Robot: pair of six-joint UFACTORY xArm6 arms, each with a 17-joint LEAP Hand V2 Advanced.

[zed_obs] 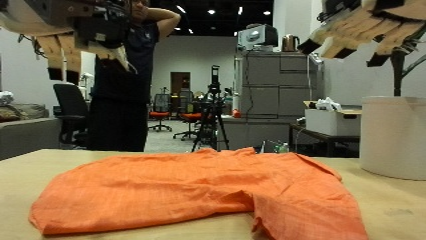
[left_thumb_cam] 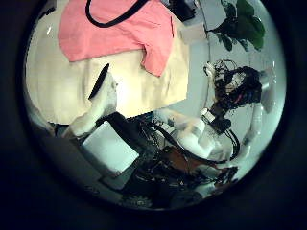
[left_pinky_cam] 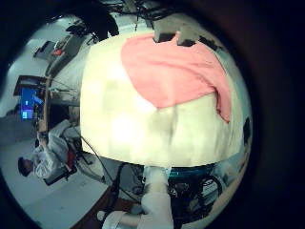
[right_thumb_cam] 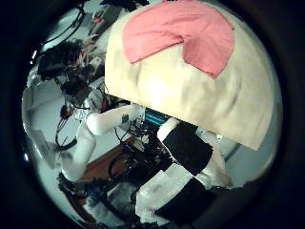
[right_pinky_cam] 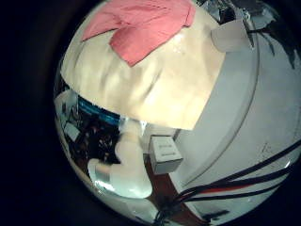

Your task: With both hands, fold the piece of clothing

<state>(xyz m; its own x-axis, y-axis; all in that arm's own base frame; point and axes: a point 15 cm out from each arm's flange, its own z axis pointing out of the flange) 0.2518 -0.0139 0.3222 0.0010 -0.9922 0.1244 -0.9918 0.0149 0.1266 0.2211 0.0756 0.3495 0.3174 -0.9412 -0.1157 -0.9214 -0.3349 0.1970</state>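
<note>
An orange piece of clothing lies spread flat on the beige table, with one flap folded over at the side near my right hand. High above it, my left hand and my right hand hang apart with relaxed fingers, and neither holds anything. The palm views look down on the same garment from a distance. It covers one end of the table.
A tall white cylinder stands on the table on my right hand's side, with a grey bin behind it. Cabinets and office chairs fill the room beyond. Bare table stretches beside the garment.
</note>
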